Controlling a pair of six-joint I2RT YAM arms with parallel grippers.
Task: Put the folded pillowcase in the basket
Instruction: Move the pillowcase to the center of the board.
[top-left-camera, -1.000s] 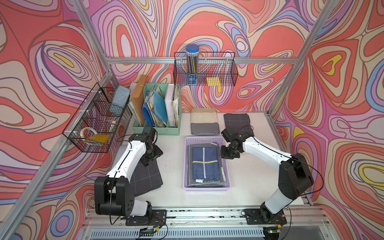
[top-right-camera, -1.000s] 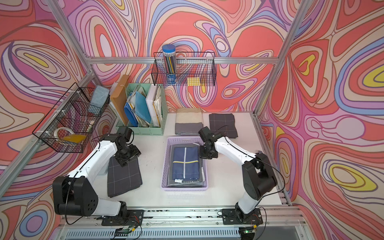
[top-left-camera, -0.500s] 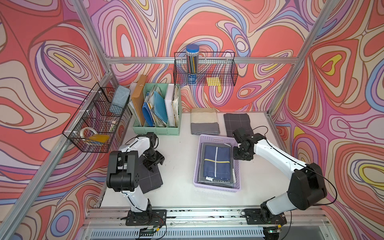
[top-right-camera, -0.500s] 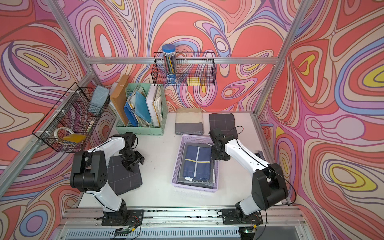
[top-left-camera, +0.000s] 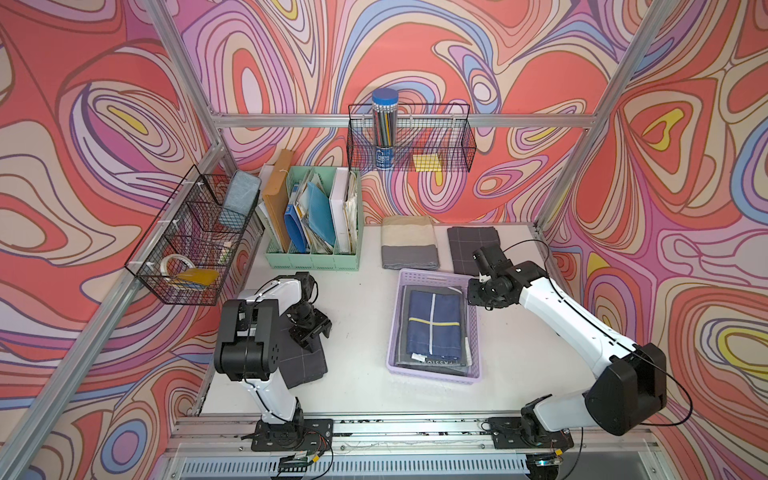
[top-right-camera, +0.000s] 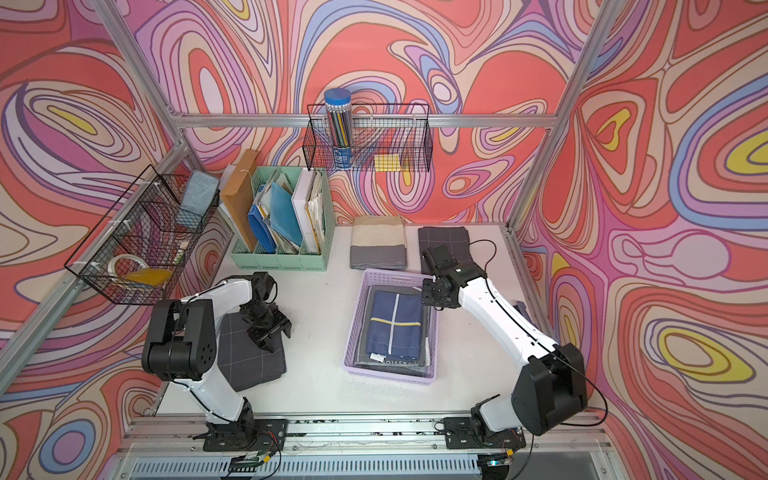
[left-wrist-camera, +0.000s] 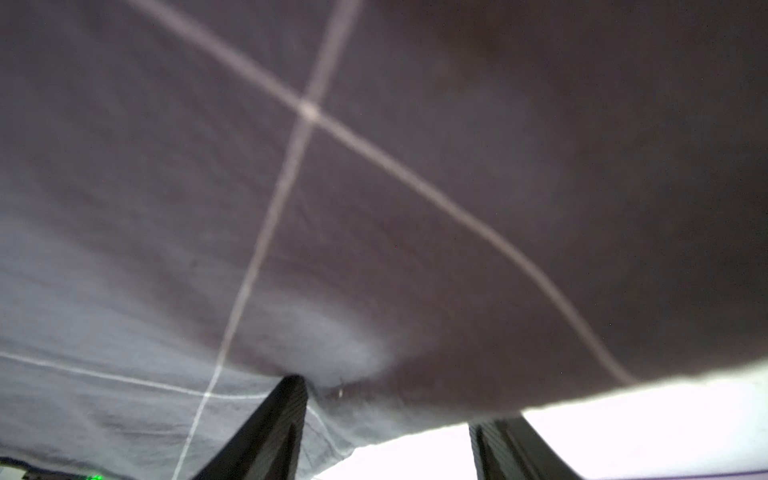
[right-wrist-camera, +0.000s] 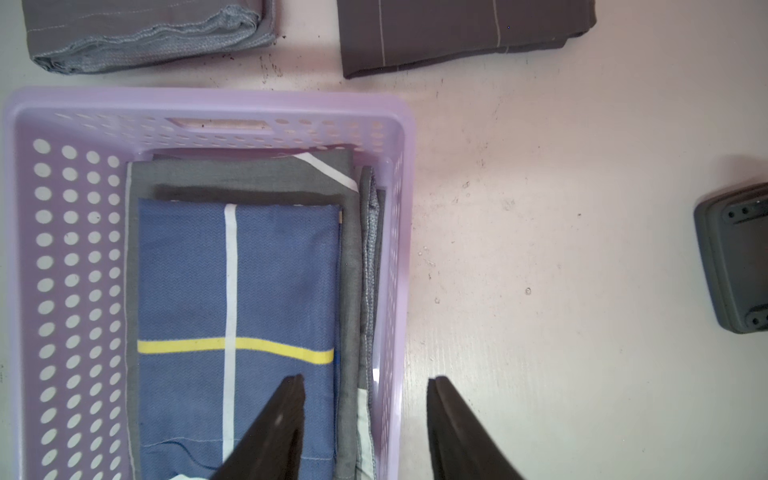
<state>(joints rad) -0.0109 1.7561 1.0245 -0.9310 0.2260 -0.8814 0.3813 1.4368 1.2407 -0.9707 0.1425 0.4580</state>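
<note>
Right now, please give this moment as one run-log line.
left gripper: open, over grey pillowcase | right gripper: open, astride wall of basket | basket: blue cloth inside

Perf. plastic basket (right-wrist-camera: 208, 99), matt cloth pillowcase (right-wrist-camera: 282, 282)

basket (top-left-camera: 432, 376): slid right | right jaws: released rim, opened | left arm (top-left-camera: 272, 293): folded back

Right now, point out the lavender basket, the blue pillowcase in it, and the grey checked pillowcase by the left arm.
Lavender basket (top-left-camera: 432, 375): in a top view, near wall.
Blue pillowcase (top-left-camera: 419, 336): in a top view, top face.
Grey checked pillowcase (top-left-camera: 305, 365): in a top view, near half.
</note>
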